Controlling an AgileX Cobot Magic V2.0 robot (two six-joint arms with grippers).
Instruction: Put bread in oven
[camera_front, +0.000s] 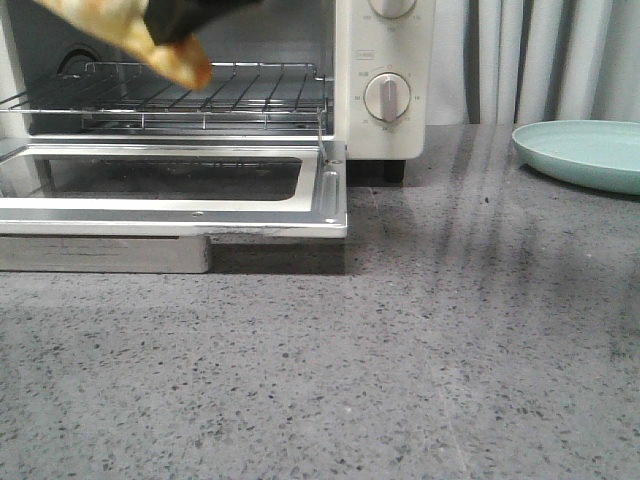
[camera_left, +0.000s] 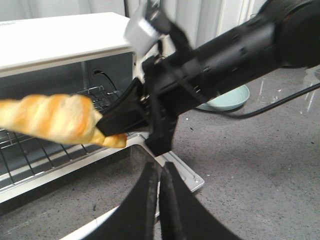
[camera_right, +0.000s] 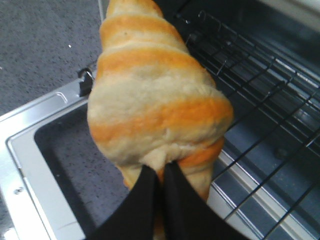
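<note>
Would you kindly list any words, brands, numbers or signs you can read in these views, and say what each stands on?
No text can be read in any view.
Oven control panel: a small label above the lower dial and tiny markings around it, too small and blurred to read.
Bread, plate, right claw: no text or marking.

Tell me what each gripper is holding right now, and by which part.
The right gripper is shut on the bread, pinching it near one tapered end, above the open oven door. The left gripper is shut and holds nothing.
</note>
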